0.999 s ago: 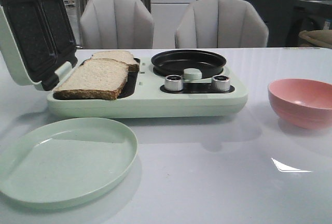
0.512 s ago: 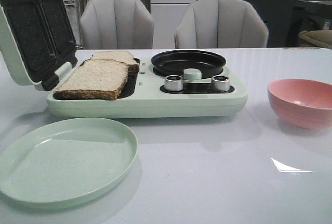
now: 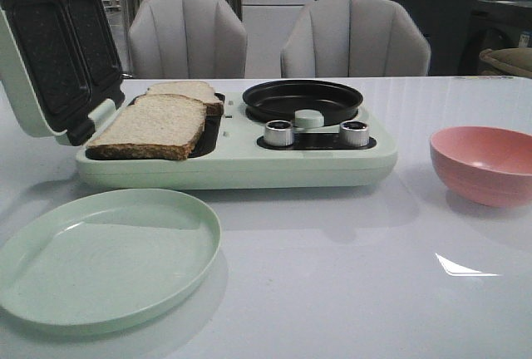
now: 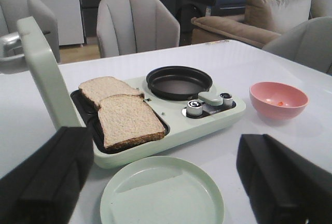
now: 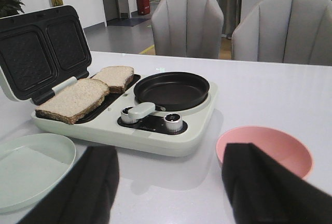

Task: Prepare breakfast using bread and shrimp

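A pale green breakfast maker [image 3: 237,155] with its lid raised sits toward the white tabletop's [image 3: 349,284] far left. Both tan bread slices [image 3: 158,122] lie in its left tray. A round green plate [image 3: 104,255] occupies the near-left corner. Near the right edge, a pink bowl [image 4: 278,99] holds the tiny orange shrimp [image 4: 280,103]. The left gripper [image 4: 161,182] and right gripper [image 5: 168,187] both stand apart, holding nothing.

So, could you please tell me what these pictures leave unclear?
- Shrimp: an orange speck in the pink bowl, left wrist view, too small; the rim hides it in front view.
- Bowl, right wrist view: right tool finger covers part.
- Plate: cut by the front view's left edge.
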Controlling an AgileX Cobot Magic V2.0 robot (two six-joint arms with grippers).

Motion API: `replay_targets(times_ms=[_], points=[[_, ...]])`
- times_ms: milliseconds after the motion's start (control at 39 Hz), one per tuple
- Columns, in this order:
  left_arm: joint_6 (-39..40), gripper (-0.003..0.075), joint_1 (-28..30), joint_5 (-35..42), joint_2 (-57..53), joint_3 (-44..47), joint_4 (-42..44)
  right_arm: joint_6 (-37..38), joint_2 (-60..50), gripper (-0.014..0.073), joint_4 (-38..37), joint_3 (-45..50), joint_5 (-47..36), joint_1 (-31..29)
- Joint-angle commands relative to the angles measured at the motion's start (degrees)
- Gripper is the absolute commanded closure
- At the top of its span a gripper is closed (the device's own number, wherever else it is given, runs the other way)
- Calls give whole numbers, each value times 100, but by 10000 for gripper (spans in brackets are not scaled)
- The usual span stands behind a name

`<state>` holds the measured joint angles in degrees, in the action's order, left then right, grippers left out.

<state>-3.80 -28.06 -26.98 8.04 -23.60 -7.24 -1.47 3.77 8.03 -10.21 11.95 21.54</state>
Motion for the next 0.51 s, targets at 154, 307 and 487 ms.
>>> replay_targets(times_ms=[154, 307, 487], points=[[501, 104, 9, 587, 1801, -1145, -8, -3, 53, 62, -11, -149, -506, -43], [523, 104, 9, 766, 3023, -1967, -191, -3, 53, 62, -11, -149, -506, -43], [523, 104, 26, 1165, 4289, -2938, -678, -3, 53, 62, -11, -149, -506, -43]])
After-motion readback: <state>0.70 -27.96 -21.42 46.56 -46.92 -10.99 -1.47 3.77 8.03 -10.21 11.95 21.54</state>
